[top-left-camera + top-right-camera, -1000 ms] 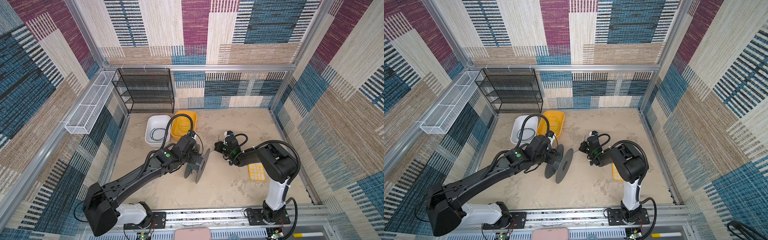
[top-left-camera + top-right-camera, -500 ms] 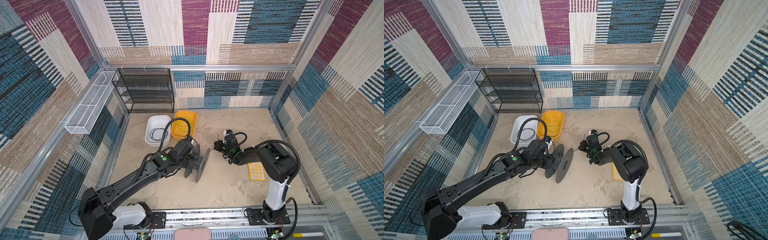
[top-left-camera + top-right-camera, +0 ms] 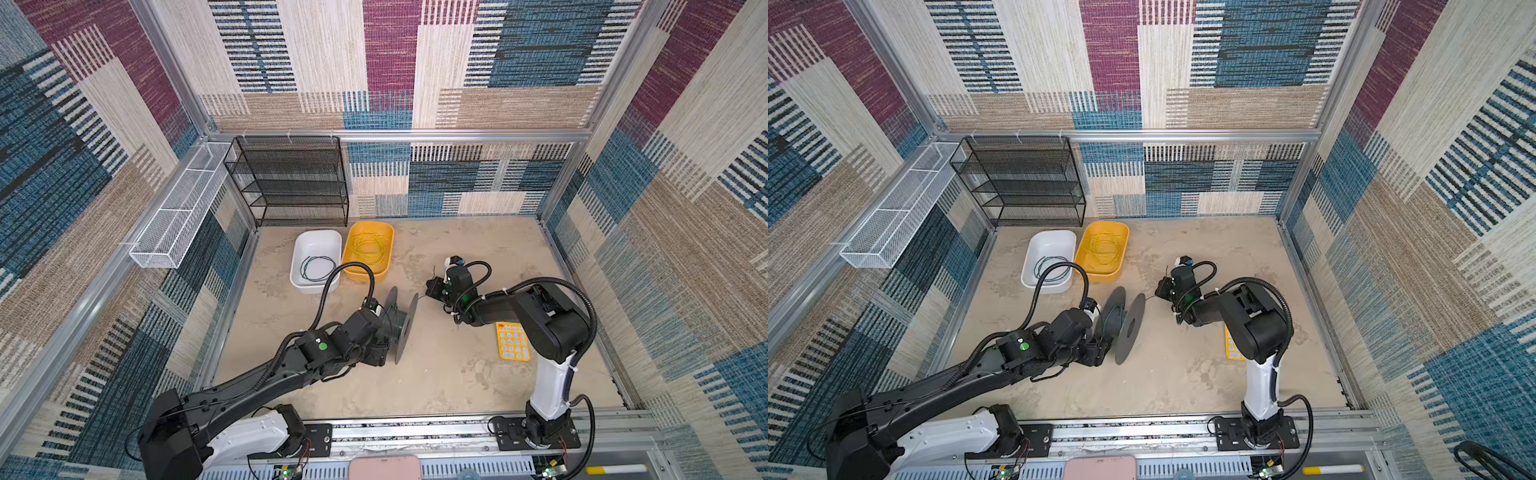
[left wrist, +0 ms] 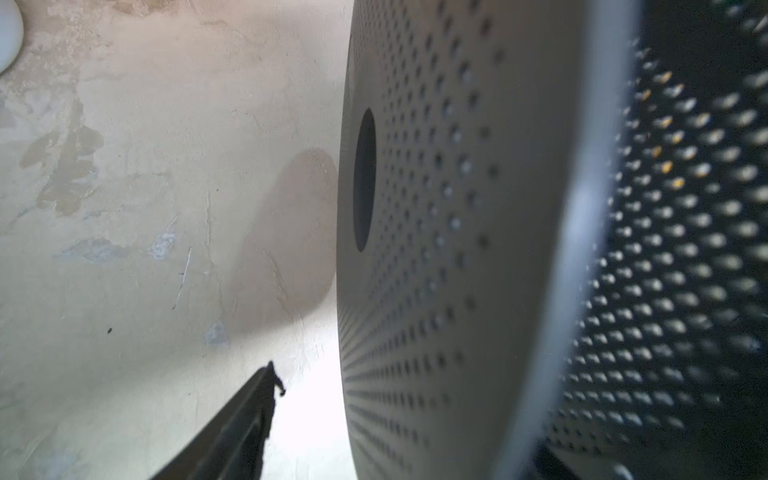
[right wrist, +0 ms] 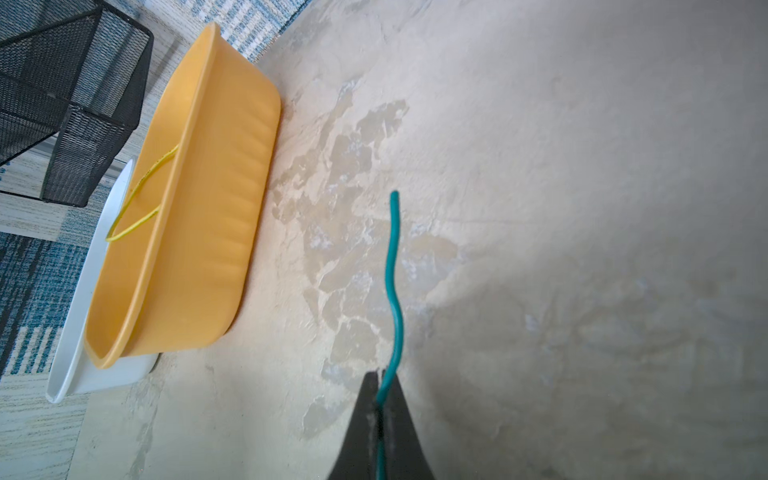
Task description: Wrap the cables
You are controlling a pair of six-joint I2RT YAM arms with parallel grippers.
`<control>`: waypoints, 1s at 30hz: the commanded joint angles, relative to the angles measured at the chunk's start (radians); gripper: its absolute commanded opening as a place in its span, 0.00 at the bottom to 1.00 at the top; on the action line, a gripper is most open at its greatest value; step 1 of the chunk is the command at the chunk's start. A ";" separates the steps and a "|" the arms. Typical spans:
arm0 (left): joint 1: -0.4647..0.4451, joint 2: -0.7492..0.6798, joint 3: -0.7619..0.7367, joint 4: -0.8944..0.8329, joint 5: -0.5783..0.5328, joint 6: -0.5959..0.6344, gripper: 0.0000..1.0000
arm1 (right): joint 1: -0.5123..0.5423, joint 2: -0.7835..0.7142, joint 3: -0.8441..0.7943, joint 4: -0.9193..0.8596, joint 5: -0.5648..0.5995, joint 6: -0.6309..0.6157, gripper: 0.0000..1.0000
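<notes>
**Right claw pinching the teal cable, left claw loose at the spool**

So the right gripper (image 5: pixel 380 376) is clamped tight on the teal cable (image 5: pixel 392 270). A short wavy tail of it pokes out past the tips over the bare table (image 5: pixel 582 208). In both top views that gripper sits just right of center. A thin run of the cable goes from it to the spool (image 3: pixel 406 328) just to its left, and you can see teal turns on the hub.

The left gripper (image 3: pixel 383 348) is down at the spool's lower left edge, jaws spread, gripping nothing. In the left wrist view the one finger (image 4: pixel 249 419) I can see stands clear of the perforated flange (image 4: pixel 436 249), with bright table between them. The other finger isn't in view. The spool stands on edge, mid-frame.

Further out, up and left of the spool, there's a white bin (image 3: pixel 296 253) with the dark cable (image 3: pixel 318 268) coiled inside. Right beside it is the yellow bin (image 3: pixel 390 245) holding the yellow cable (image 3: pixel 368 249). A black rack (image 3: pixel 291 178) stands behind them at the back wall, and a white basket (image 3: pixel 174 220) hangs on the left wall. A yellow grid (image 3: pixel 513 343) lies at lower right, by the right arm.
</notes>
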 commanded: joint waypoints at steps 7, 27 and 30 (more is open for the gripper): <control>-0.007 0.034 -0.078 0.207 -0.209 -0.043 0.69 | 0.001 0.011 0.022 0.006 -0.024 0.007 0.00; -0.005 0.085 -0.110 0.369 -0.179 -0.003 0.18 | 0.001 0.025 0.038 0.009 -0.043 0.009 0.00; -0.007 0.079 -0.100 0.370 -0.171 0.019 0.03 | 0.000 0.019 0.033 0.013 -0.046 0.009 0.00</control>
